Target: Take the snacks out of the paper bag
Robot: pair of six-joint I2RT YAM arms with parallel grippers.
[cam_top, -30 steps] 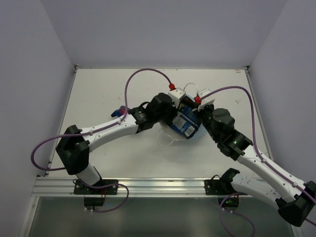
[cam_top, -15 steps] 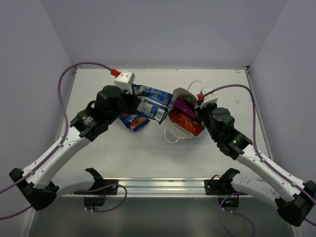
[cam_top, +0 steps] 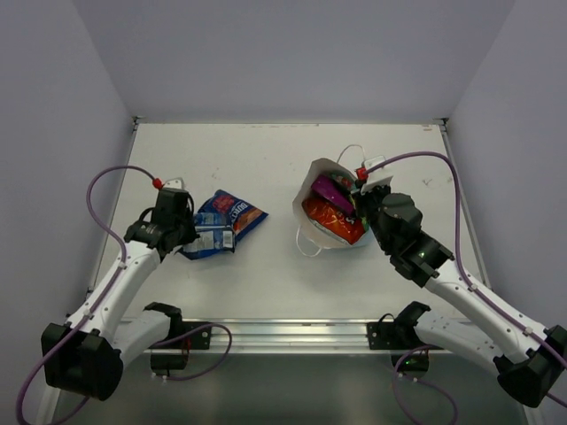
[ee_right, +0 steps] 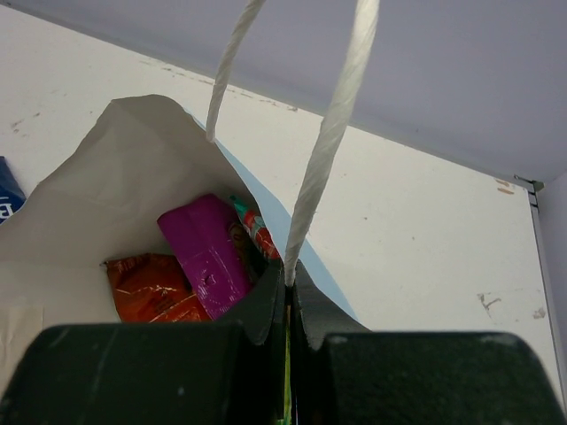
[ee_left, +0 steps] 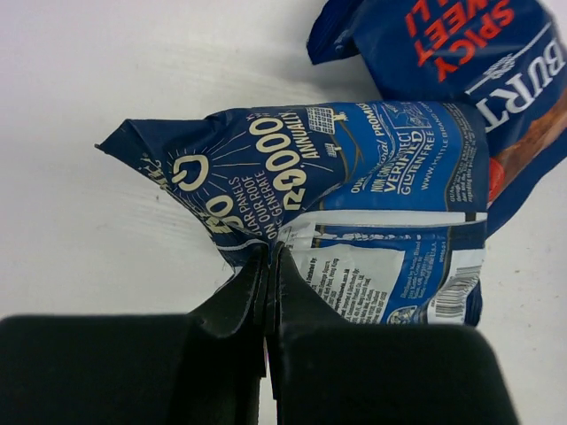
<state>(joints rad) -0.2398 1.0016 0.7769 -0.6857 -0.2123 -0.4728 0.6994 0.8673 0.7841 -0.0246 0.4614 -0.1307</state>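
Left end effector (ee_left: 268, 257) swung left, pinching blue-white packet (ee_left: 354, 168); right end effector (ee_right: 288, 279) clamps paper bag (ee_right: 97, 186) rim.

I log this as a robotics test cell, not a home or shop. A bare white table (cam_top: 266, 274) fills mid-frame, boxed by blank pale walls (cam_top: 283, 62) at left, top and right. An aluminium rail (cam_top: 292, 335) along the bottom carries bolted arm mounts (cam_top: 168, 317). Purple cables (cam_top: 124, 168) loop loose.
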